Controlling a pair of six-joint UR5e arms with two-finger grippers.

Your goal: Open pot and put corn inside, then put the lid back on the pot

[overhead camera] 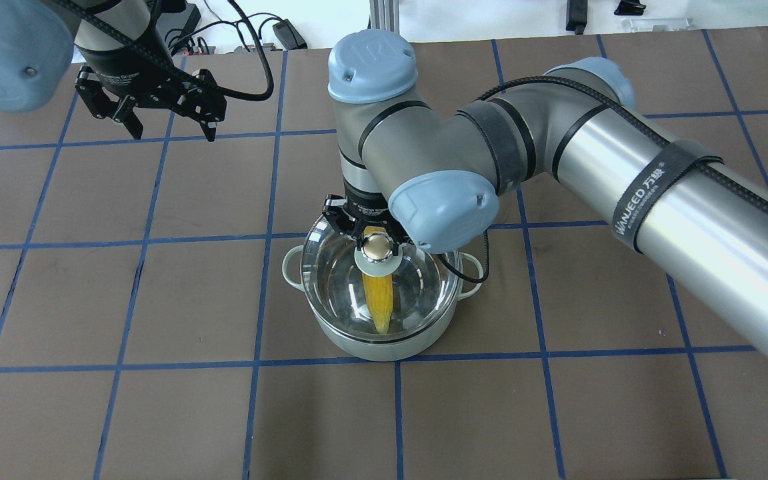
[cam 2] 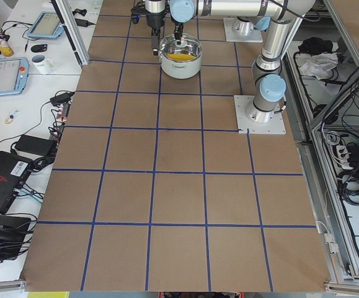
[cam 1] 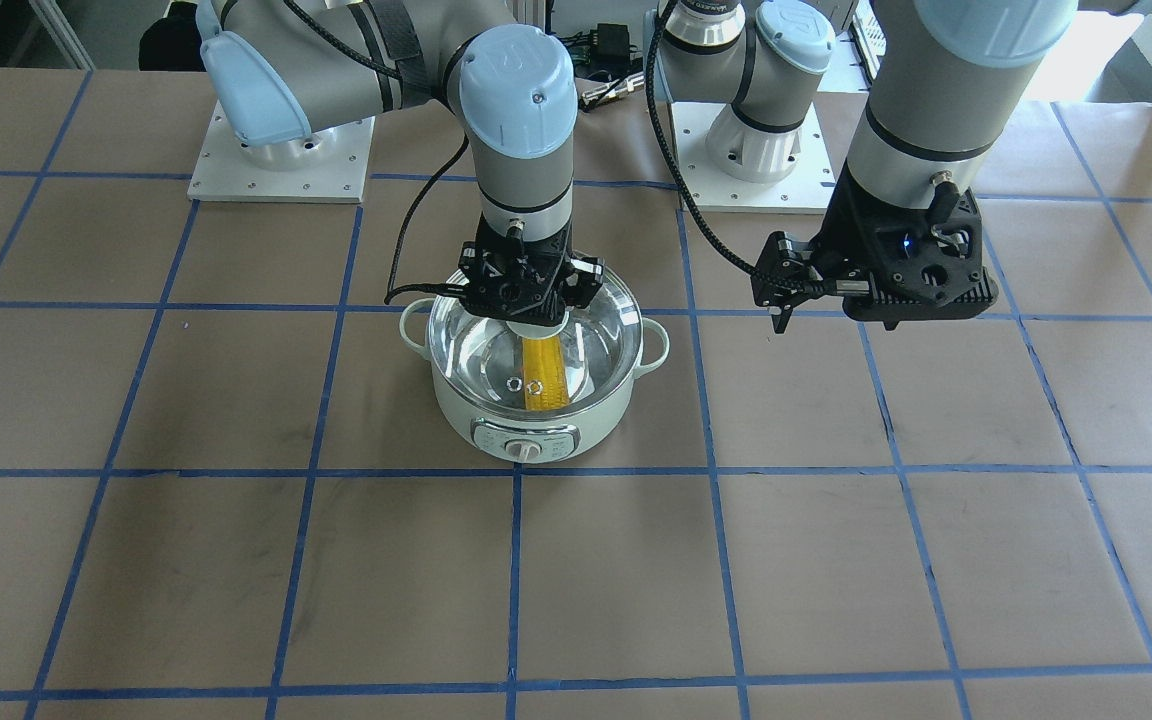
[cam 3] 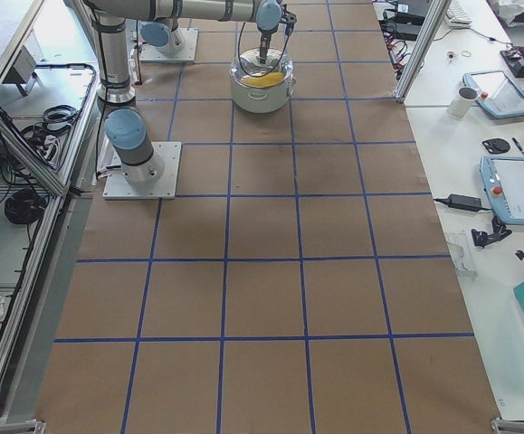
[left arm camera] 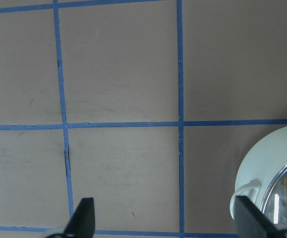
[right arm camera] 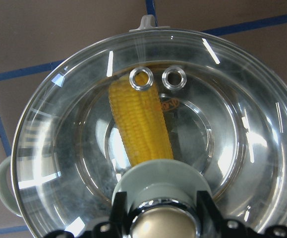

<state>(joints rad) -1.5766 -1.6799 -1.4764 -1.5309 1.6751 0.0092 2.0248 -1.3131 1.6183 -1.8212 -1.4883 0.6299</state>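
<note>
From the front there is one pot on the tabletop, one lid seated on its rim, and one corn lying inside under the glass, beside two vent rings. The right gripper comes straight down onto the lid's knob, and the left gripper hangs above the tabletop well off to the side, touching nothing. From overhead, the right gripper's fingers sit tight on either side of the knob. The left gripper's fingers are spread wide and hold nothing, well apart from the pot. The pot stands well in from every tabletop edge, with brown squares ruled in blue tape all round it. The two side views put the pot far down the tabletop, near the robot's bases, with the corn a yellow patch inside it and long runs of tabletop on the near side. The left wrist view shows two fingertips wide apart over taped tabletop, with the pot's wall and one loop handle at the lower right corner. In the right wrist view the fingers press against the knob from both sides, and the corn runs from under the knob toward the two vent rings, its far end beneath one ring. The lid's rim lines up with the pot all round.
</note>
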